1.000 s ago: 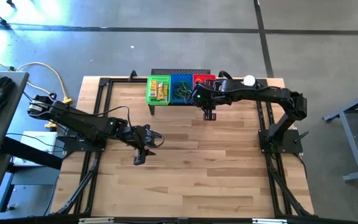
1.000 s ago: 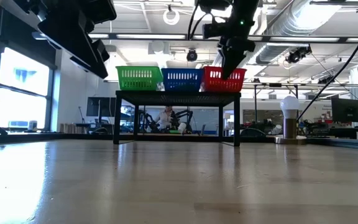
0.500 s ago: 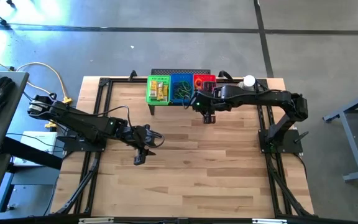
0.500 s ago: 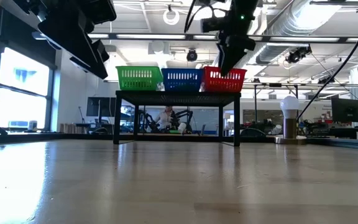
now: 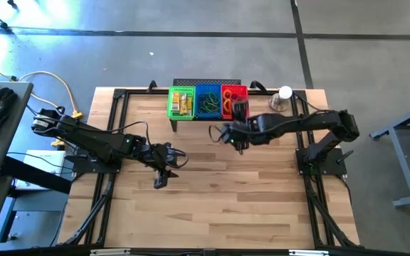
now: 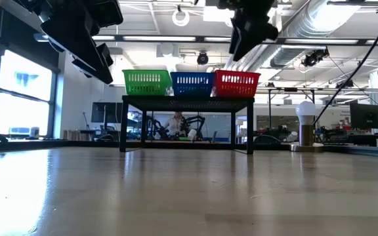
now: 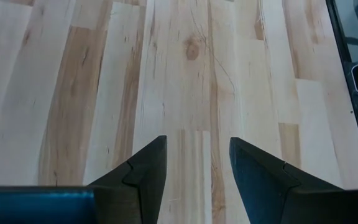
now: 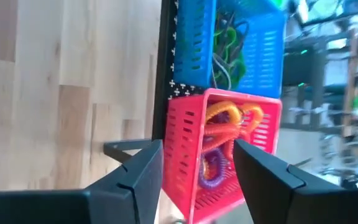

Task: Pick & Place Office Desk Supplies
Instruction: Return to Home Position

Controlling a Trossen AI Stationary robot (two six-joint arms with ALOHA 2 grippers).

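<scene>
Three small baskets stand in a row on a black perforated stand (image 5: 206, 84) at the table's far edge. The green basket (image 5: 181, 102) holds yellow packets. The blue basket (image 5: 207, 101) holds green loops (image 8: 225, 40). Orange and purple loops (image 8: 225, 140) lie in the red basket (image 5: 234, 101). My right gripper (image 5: 219, 133) hangs open and empty over bare wood, just near of the baskets and raised above them (image 6: 251, 29); its fingers (image 8: 197, 168) frame the red basket. My left gripper (image 5: 159, 181) is open and empty above the wood at centre-left (image 7: 197, 168).
A silver cup with a white ball (image 5: 283, 96) stands right of the red basket, also seen in the low view (image 6: 305, 124). Black frame rails (image 5: 112, 142) run along the table's left and right sides. Bare wood (image 5: 219, 199) fills the middle and near half.
My right gripper has drawn back from the red basket toward the table's near edge and a little left, rising as it went. The baskets and their contents have stayed in place.
</scene>
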